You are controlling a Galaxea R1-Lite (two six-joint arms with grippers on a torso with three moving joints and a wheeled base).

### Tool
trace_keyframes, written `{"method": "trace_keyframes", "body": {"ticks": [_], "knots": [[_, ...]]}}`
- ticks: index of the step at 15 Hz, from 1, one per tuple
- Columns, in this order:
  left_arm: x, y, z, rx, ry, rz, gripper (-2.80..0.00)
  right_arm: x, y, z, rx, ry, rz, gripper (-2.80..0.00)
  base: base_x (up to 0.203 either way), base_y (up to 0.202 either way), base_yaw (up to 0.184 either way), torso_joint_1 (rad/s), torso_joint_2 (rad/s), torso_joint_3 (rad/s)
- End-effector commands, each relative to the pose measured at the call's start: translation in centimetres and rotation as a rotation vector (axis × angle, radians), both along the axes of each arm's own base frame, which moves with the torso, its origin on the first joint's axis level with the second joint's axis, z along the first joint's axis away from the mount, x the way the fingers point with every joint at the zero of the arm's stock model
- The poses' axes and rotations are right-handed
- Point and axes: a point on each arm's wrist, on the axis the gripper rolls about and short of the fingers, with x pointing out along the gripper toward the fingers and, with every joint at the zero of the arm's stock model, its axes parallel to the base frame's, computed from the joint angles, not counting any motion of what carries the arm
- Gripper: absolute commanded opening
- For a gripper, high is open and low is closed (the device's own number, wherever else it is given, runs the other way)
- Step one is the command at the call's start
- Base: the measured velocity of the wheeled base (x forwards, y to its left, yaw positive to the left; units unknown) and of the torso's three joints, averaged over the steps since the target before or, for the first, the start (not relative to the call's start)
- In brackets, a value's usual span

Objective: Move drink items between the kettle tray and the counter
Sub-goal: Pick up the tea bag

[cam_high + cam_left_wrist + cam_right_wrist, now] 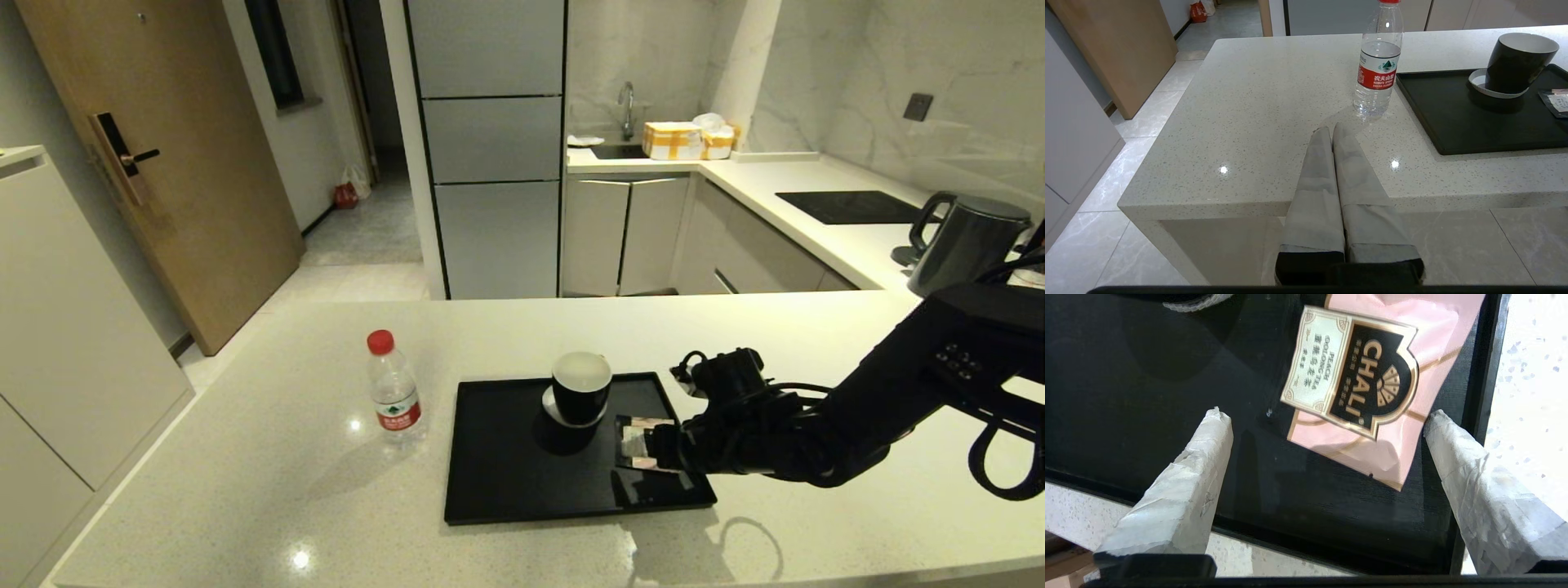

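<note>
The pink-and-black tea sachet (1367, 375) lies flat in the right part of the black kettle tray (1147, 396). My right gripper (1329, 416) hovers over it, open, its taped fingertips on either side of the sachet's near corner and holding nothing. In the head view the sachet (641, 441) peeks out from under this gripper (649, 449), above the tray (506, 482). The water bottle (393, 388) with red cap and red label stands upright on the cream counter (245, 490), just left of the tray. My left gripper (1332, 130) is shut and empty, near the counter's front edge, short of the bottle (1378, 65).
A black cup with white inside (580, 388) sits on a saucer at the tray's back middle, close to the sachet. The dark grey kettle (967, 241) stands far right on the rear counter, by the black hob (849, 206). Beyond the counter's left edge is floor.
</note>
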Motion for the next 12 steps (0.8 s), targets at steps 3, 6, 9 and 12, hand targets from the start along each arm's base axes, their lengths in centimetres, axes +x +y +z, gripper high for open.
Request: {"method": "trace_keyframes", "body": {"ticks": [3,6,9,12], "knots": [[0.01,0.00,0.00,0.000,0.001,0.001,-2.80,0.31,0.14,-0.36,0.001,0.001,0.000,0.00,0.000,0.000,0.000,0.000,0.00,0.000],[0.01,0.00,0.02,0.000,0.000,0.001,-2.80,0.34,0.15,-0.33,0.001,0.000,-0.001,0.00,0.000,0.000,0.000,0.000,0.00,0.000],[0.01,0.00,0.01,0.000,0.001,0.002,-2.80,0.31,0.14,-0.42,0.000,0.003,-0.001,0.00,0.000,0.000,0.000,0.000,0.00,0.000],[0.01,0.00,0.00,0.000,0.001,0.002,-2.80,0.34,0.13,-0.56,-0.010,0.002,-0.007,0.00,0.000,0.000,0.000,0.000,0.00,0.000]]}}
